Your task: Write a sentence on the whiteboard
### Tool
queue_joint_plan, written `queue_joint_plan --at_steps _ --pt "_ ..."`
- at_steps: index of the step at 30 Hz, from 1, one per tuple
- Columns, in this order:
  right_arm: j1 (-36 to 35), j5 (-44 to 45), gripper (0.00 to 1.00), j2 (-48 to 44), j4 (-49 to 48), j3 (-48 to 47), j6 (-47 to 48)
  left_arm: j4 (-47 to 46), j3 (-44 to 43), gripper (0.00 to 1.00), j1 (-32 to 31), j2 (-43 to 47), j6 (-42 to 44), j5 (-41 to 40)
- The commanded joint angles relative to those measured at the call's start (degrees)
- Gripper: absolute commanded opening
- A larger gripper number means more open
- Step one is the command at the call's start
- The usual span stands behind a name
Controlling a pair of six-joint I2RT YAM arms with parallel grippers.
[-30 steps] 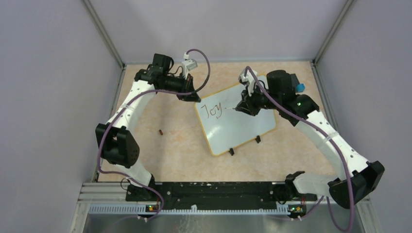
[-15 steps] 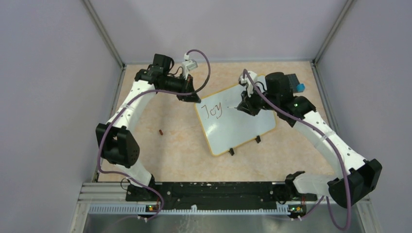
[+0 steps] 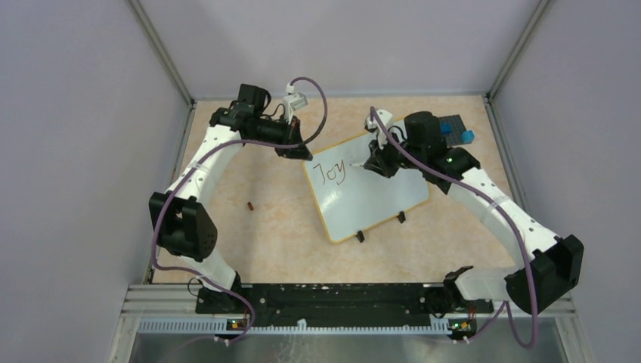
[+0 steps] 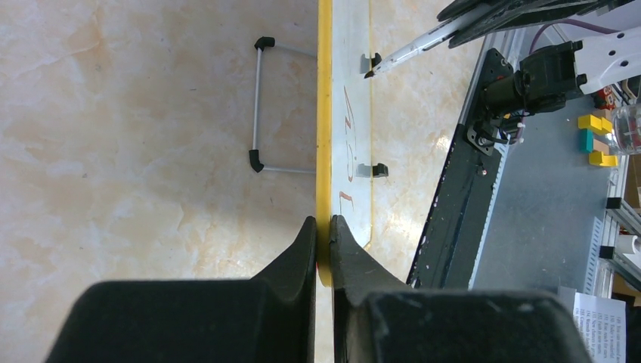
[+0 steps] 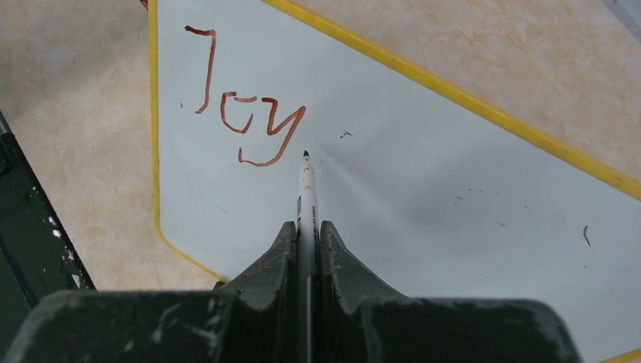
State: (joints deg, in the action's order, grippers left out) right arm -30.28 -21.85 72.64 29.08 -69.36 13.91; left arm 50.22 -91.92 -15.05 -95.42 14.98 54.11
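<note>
Robotics lab, a test cell. Plain lilac-grey panel walls (image 3: 75,151) on aluminium frame posts (image 3: 162,53) box in a marbled beige table (image 3: 280,227). Left arm (image 3: 200,162) and right arm (image 3: 491,208) are bolted to a black rail (image 3: 332,296) at its near edge, with purple cables (image 3: 314,91) looped. Beyond the rail: metal bench (image 4: 544,227), coloured blocks (image 4: 597,140), printed sheet (image 4: 601,318).

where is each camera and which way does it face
top external: above, behind the bases, looking down at the whiteboard; both arms show.
left wrist: looks along the whiteboard's rim; left gripper pinches it.
right wrist: looks down the pen at "Joy"; right gripper holds the pen.
shared: wrist views both show the pen.
</note>
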Motion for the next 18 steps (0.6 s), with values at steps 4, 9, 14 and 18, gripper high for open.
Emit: queue_joint_plan --at_steps 4,9,14,18 --pt "-1.00 1.43 0.00 2.09 -2.91 -1.39 0.55 -1.31 -0.20 0.00 -0.16 1.27 1.20 0.95" --pt "-1.03 2.70 0.00 3.24 -3.01 -2.09 0.72 -1.60 0.32 0.00 -0.16 1.68 1.19 0.94" --pt "-0.59 4.43 0.00 3.00 -2.75 -2.10 1.09 -1.68 0.26 0.00 -0.16 1.64 1.10 0.91" --pt "1.09 4.17 0.00 2.44 -2.26 -2.18 1.43 -1.77 0.22 0.00 -0.15 1.38 1.10 0.84"
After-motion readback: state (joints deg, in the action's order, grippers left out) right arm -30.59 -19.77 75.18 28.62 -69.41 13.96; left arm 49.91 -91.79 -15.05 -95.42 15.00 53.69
